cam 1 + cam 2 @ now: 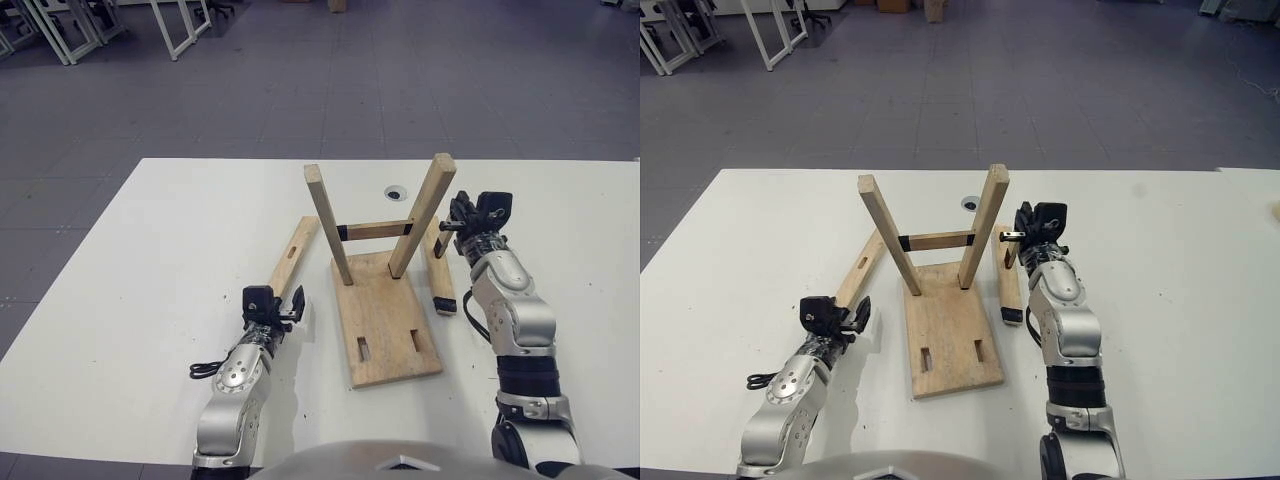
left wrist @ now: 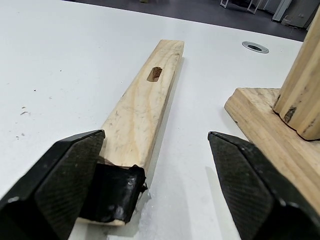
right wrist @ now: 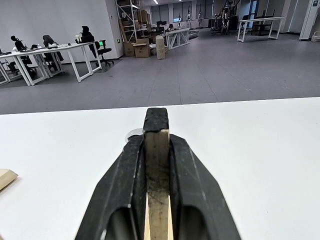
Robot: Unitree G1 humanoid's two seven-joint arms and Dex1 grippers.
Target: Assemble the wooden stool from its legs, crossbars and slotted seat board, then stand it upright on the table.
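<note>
**Left side.** The left gripper (image 1: 278,300) sits low over the table (image 1: 150,260), its fingers (image 2: 75,165) spread wide. The black-capped near end of a loose leg (image 1: 293,255) lies flat between them. It is crowded against 1 finger and well off the other. The leg points away from me, slot facing up.

**Centre.** The seat board (image 1: 385,320) lies flat on the table. 2 legs (image 1: 328,225) stand up from its far end, joined by 1 crossbar (image 1: 378,230). The 2 near slots (image 1: 364,349) are empty, so I judge the job about half done.

**Right side.** The right gripper (image 3: 157,135) grips a crossbar standing on the far end of another leg (image 1: 438,275). This leg lies just beside the board's right edge with its black cap toward me. I cannot tell whether the cap rests on the table or hangs slightly above it.

**Risks.**
- If the left fingers close as they stand, 1 pad meets the cap first. The leg could skid or twist out.
- Only the crossbar on the right leg is pinched, so the leg may pivot under it when lifted.
- The right leg is close to the standing frame, and a swing could knock that frame loose from its slots.
- Nothing pins the board, so pressing a leg into a slot may push it across the table.
</note>
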